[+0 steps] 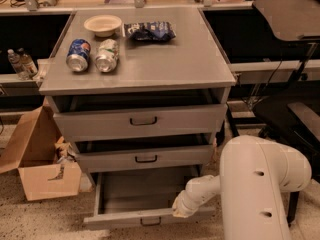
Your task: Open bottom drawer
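The bottom drawer (125, 218) of the grey metal cabinet is pulled well out, and its bare grey inside (145, 191) shows. Its thin front carries a small black centre pull handle (150, 222). My gripper (179, 211), at the end of the white arm (250, 184), sits at the right part of the drawer's front edge, right of the handle. Above are the mid-height drawer (145, 159) and the tall top drawer (142, 120), both slightly ajar.
On the cabinet top (170, 64) lie two cans (78, 55) (106, 55), a bowl (103, 25) and a chip bag (149, 31). An open cardboard box (37, 164) stands on the floor at left. A black chair (295, 114) stands at right.
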